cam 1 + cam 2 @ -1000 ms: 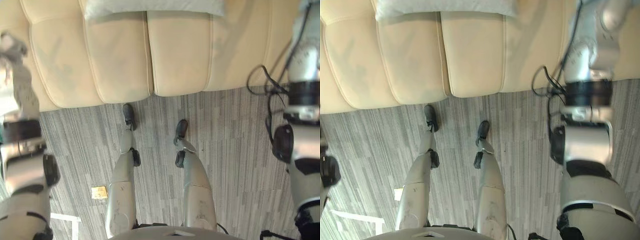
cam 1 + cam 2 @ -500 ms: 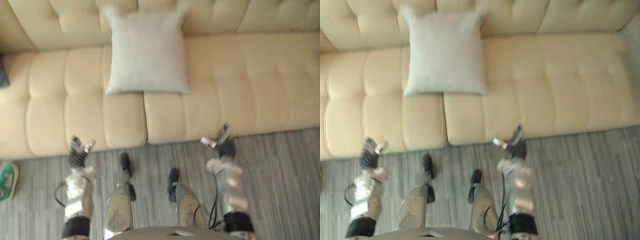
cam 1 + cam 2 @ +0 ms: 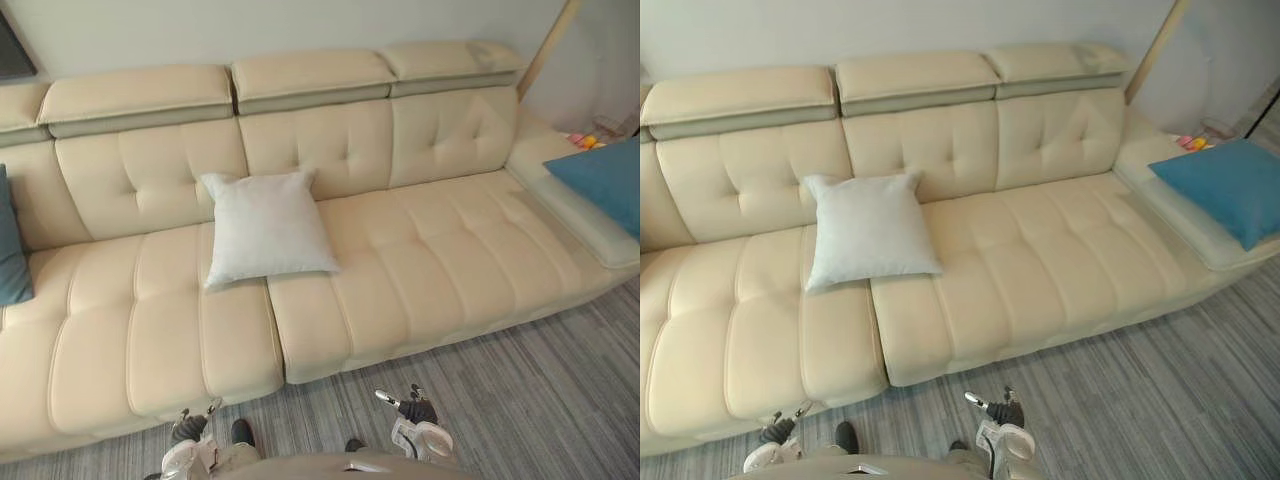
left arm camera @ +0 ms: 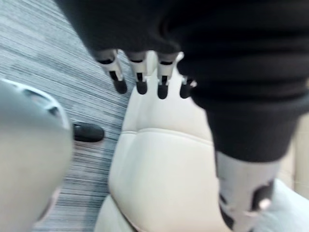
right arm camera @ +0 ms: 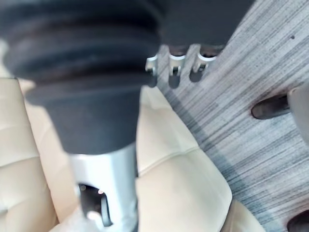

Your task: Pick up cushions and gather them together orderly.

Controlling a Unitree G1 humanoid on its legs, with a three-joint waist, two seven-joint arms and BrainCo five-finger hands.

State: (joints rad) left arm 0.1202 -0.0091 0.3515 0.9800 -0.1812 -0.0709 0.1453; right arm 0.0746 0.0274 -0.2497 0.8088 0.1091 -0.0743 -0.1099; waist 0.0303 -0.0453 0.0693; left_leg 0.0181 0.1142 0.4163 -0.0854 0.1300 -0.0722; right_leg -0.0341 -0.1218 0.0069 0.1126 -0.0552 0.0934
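Cushion (image 3: 266,240) on sofa (image 3: 430,270), far beyond left hand (image 3: 190,427), right hand (image 3: 412,408); both relaxed, empty.

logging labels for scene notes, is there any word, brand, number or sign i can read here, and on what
None can be read: no print shows on the cream leather sofa, the white square cushion or the blue cushion at the sofa's right end.
The small colourful things behind that blue cushion are too small to tell whether they bear any print.

Bright, even room light fell on the cream sofa (image 3: 420,270), leaving soft shadows beneath the white cushion (image 3: 265,238) and along the floor (image 3: 540,390).
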